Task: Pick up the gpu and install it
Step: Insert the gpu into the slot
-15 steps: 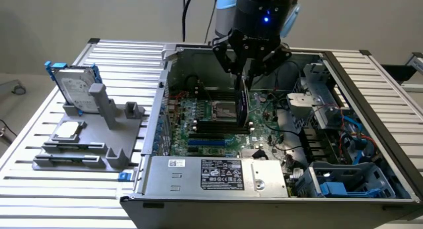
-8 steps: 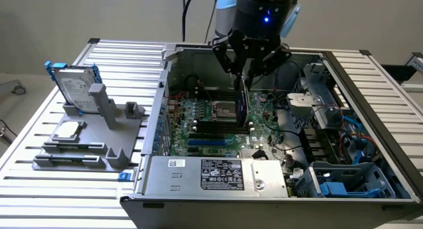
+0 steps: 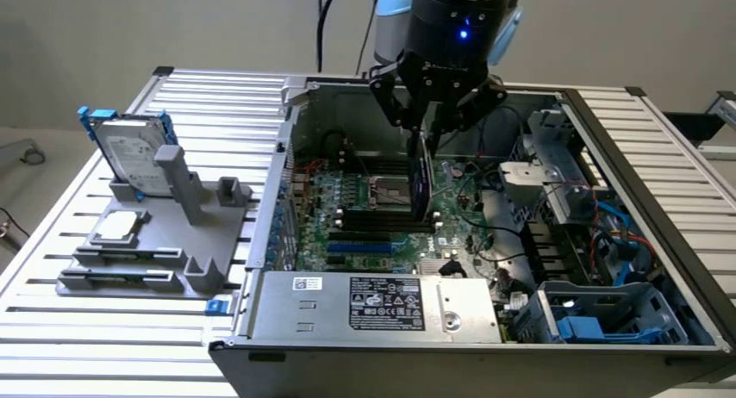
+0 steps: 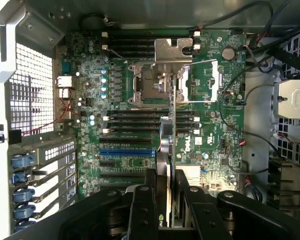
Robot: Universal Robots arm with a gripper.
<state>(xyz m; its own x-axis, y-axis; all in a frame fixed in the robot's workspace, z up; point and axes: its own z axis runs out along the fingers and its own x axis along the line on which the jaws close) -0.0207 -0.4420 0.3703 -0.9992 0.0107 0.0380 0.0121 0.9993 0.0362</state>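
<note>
The fingers (image 4: 142, 207) clamp the gpu (image 3: 422, 178), edge-on with faces hidden, over the open case (image 3: 288, 316) on the slatted worktop (image 3: 207, 96).

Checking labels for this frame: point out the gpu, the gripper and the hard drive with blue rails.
gpu (image 3: 423, 183): exterior view, dark side of the card, seen edge-on.
gripper (image 3: 428, 129): exterior view, midway between the fingertips, at the gpu's top edge.
hard drive (image 3: 129, 152): exterior view, middle of its silver face.
</note>
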